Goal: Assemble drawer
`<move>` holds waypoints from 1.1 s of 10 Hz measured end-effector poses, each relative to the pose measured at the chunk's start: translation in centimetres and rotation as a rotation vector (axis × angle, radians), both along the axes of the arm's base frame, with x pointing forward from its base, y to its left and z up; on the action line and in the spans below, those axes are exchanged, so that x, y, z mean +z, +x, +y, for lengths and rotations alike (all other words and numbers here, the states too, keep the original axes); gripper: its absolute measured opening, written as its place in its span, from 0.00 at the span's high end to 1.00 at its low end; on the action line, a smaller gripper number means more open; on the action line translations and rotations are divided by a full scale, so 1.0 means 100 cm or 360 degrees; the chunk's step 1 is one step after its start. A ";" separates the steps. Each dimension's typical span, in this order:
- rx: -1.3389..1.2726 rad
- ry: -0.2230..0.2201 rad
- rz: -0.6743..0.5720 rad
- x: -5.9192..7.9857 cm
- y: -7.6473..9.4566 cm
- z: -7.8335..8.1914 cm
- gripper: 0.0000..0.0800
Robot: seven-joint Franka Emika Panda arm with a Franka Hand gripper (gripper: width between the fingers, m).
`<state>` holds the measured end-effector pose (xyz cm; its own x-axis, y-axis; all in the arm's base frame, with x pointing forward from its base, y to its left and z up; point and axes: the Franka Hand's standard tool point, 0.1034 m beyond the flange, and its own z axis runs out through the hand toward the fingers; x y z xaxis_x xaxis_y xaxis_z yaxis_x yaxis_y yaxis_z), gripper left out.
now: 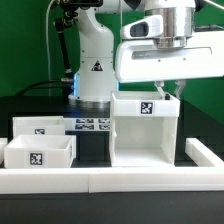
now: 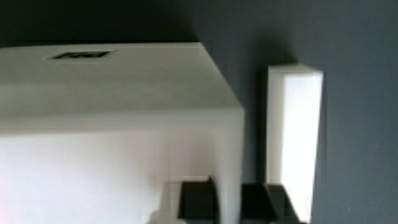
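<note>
The tall open-fronted white box (image 1: 143, 128) stands on the black table right of centre, with a tag on its upper front. Two shallow white trays lie to the exterior view's left: one further back (image 1: 38, 124) and one nearer (image 1: 40, 152), each tagged. My gripper (image 1: 166, 93) hangs over the box's right side wall. In the wrist view the gripper (image 2: 231, 205) has one black finger (image 2: 192, 203) inside the box (image 2: 107, 110) and the other outside, and the thin wall is pinched between them.
The marker board (image 1: 92, 125) lies flat between the trays and the box. A long low white rail runs along the front (image 1: 100, 181) and up the right side (image 1: 206, 154). In the wrist view the rail (image 2: 295, 120) lies just beside the box. The robot base stands behind.
</note>
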<state>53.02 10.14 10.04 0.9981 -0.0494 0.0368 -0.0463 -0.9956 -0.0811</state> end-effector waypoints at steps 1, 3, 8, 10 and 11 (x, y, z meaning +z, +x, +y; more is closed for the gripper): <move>-0.0006 0.0007 -0.0017 0.000 0.011 0.001 0.95; -0.0012 0.0018 -0.0046 0.000 0.029 0.003 0.95; -0.0061 0.0028 -0.0060 0.003 0.037 0.007 0.95; -0.0230 0.0043 -0.0048 0.004 0.037 0.008 0.95; -0.0326 0.0052 -0.0041 0.004 0.037 0.009 0.95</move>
<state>56.75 11.03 10.45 0.9658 -0.2529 0.0572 -0.2451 -0.9624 -0.1171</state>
